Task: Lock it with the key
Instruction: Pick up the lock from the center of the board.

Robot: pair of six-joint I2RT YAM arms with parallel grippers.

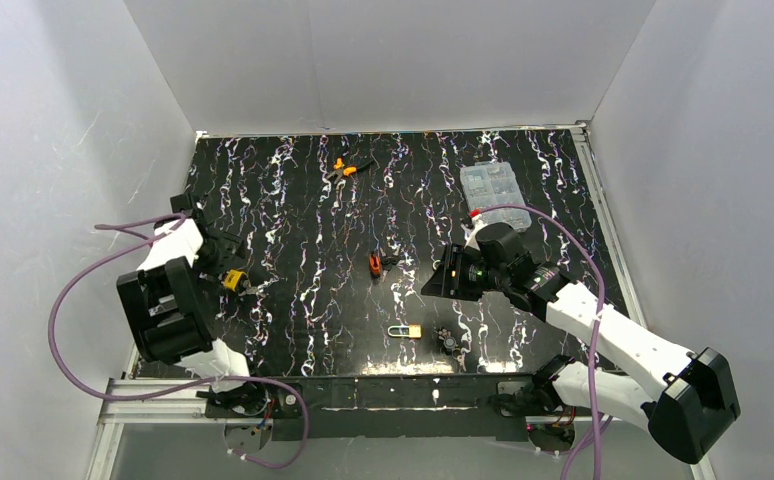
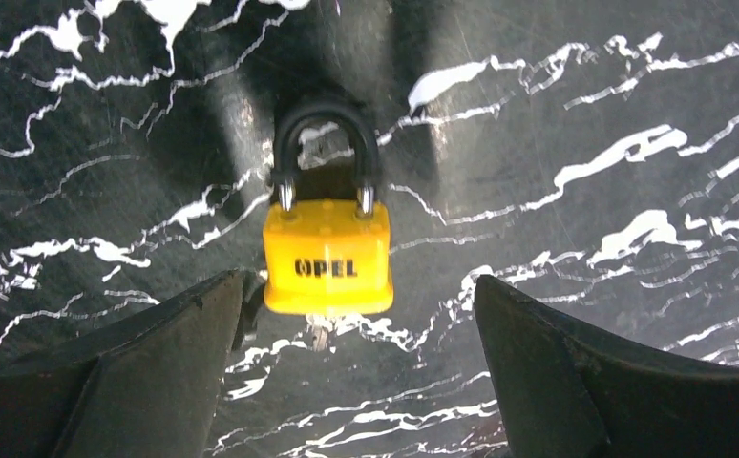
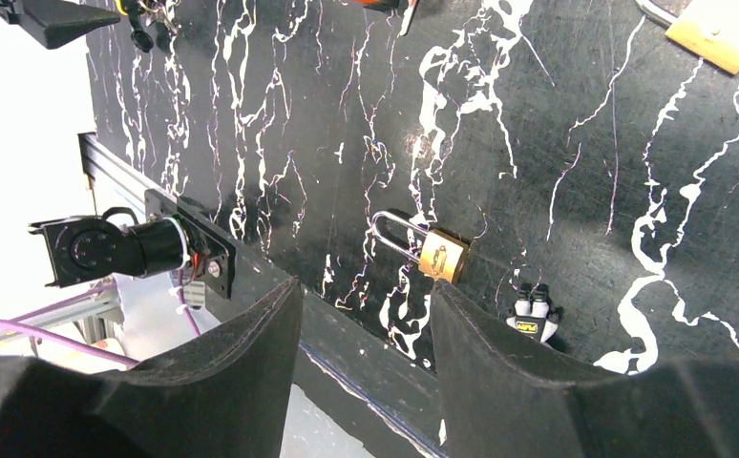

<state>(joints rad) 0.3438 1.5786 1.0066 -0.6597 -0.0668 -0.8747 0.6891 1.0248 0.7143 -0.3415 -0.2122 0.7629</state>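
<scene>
- The black tabletop veined with white (image 1: 293, 220) carries everything; places below are given from the small brass padlock with a silver shackle (image 3: 442, 256), which lies flat near the table edge closest to the arm bases.
- A bunch of black-headed keys (image 1: 449, 341) lies just beside the brass padlock on its right, apart from it.
- The yellow block-shaped padlock printed "OPEL" (image 2: 327, 262) lies flat well to the left of the brass padlock and a little farther from the bases. Both legs of its black shackle meet the body.
- A small metallic piece shows at the base of the yellow padlock, too blurred to name.
- The left gripper (image 2: 358, 286) sits over the yellow padlock, far left of the brass padlock. Its two dark fingers (image 2: 137, 372) are spread wide, one on each side of the lock's base, and neither is pressing on it.
- The right gripper (image 3: 366, 291) hangs behind and slightly right of the brass padlock with its fingers parted and nothing between them. In the right wrist view the brass padlock shows just past the gap.
- A small red-orange object (image 1: 375, 264) lies behind and slightly left of the brass padlock; I cannot tell what it is.
- Orange-handled pliers (image 1: 346, 168) lie far behind the brass padlock, near the back wall.
- A clear plastic compartment box (image 1: 495, 182) stands far behind and to the right of the brass padlock.
</scene>
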